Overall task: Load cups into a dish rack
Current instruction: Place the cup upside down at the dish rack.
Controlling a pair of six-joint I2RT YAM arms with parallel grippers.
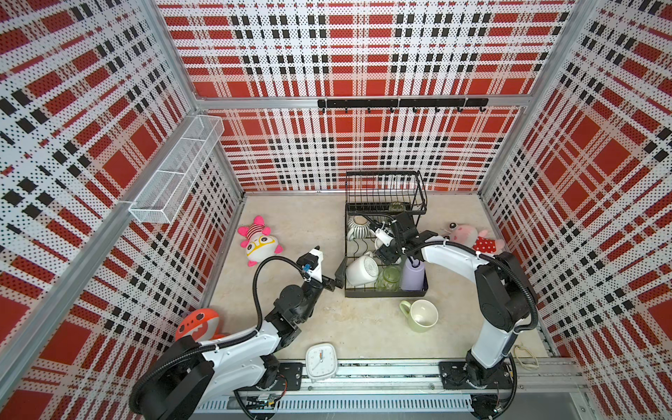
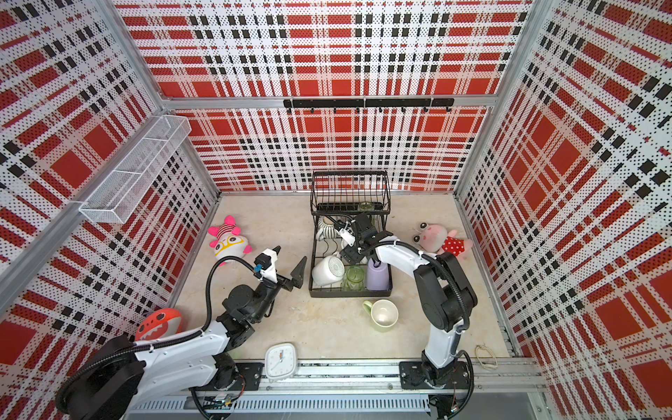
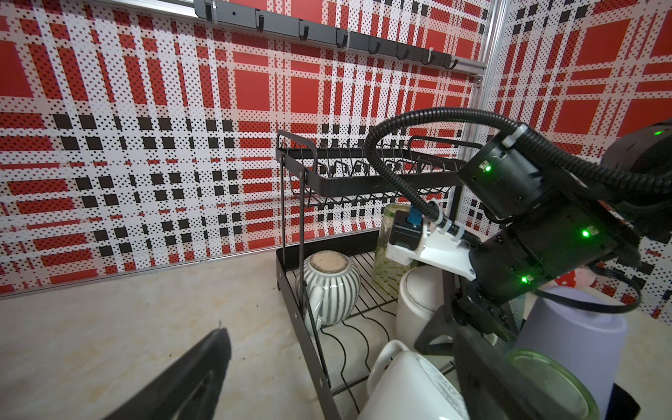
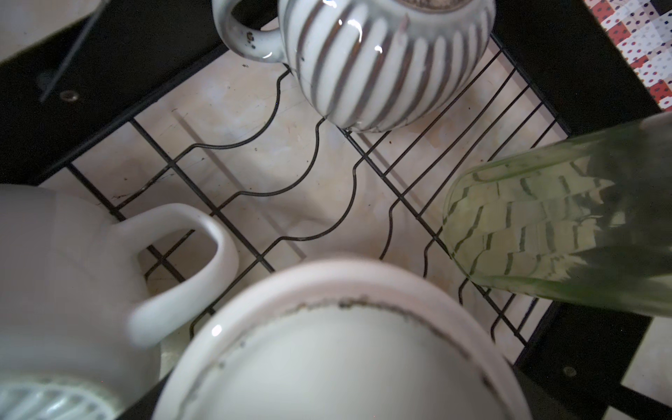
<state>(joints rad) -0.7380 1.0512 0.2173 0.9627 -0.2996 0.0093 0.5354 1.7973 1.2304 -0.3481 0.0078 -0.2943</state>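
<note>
The black dish rack (image 1: 385, 292) stands at the back centre of the table. Its lower tier holds a ribbed mug (image 1: 357, 227), a white mug (image 1: 360, 270) on its side, a green glass (image 1: 389, 278), a lavender tumbler (image 1: 412, 274) and a tall green glass (image 4: 545, 225). My right gripper (image 1: 389, 252) reaches down into the rack, shut wide on an upturned white cup (image 4: 338, 363) that hides its fingers. My left gripper (image 1: 330, 260) hangs open and empty by the rack's left edge. A pale-green mug (image 1: 422, 315) stands upright on the table in front of the rack.
Plush toys (image 1: 198, 323) lie left of the rack (image 1: 256, 242), right of it (image 1: 472, 236) and by the left arm's base. A white clock (image 1: 321, 361) sits at the front edge. A white mesh basket (image 1: 178, 171) and a hook rail (image 1: 400, 103) hang on the walls.
</note>
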